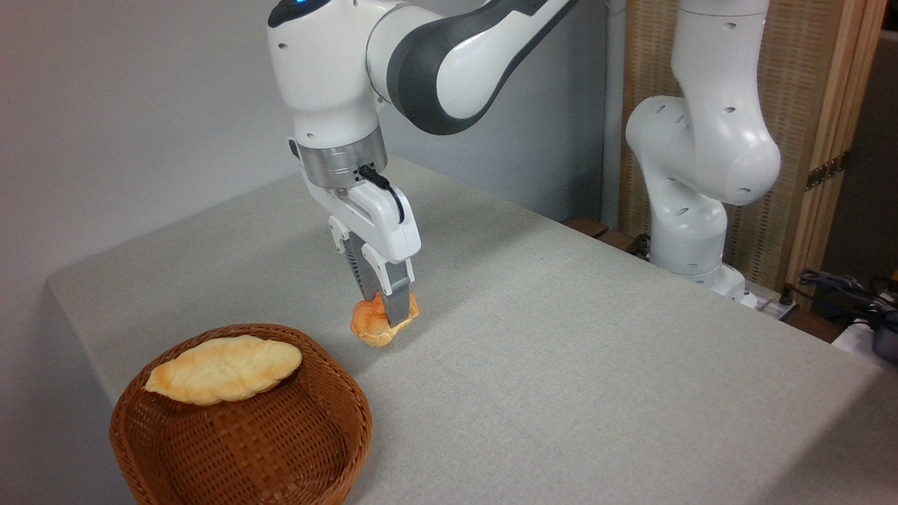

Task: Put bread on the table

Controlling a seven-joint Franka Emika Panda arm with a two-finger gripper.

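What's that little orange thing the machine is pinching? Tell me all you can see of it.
It is a small round bread, orange-golden with a knotted, lumpy top and a glossy crust. The gripper is shut on its upper part from above. It sits low over the grey cloth table, just right of the wicker basket; whether its underside touches the cloth is unclear.

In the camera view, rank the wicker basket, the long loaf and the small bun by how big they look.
1. Wicker basket
2. Long loaf
3. Small bun, held in the tool; farther from the camera, so its true size is less certain.
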